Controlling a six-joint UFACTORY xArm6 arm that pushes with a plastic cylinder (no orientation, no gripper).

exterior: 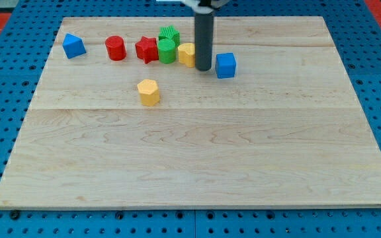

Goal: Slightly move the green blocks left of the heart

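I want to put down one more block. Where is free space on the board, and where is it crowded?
Free: the board below the yellow block, and right of the blue cube. Crowded: the top row, where green blocks, red star, yellow heart and my tip cluster.

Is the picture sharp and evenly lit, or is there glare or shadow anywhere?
Camera view: even, soft light, no glare on the board; only faint shadows beside the blocks and my tip; the rod's top is cut off at the view's top; block edges, like the green blocks, look slightly soft.
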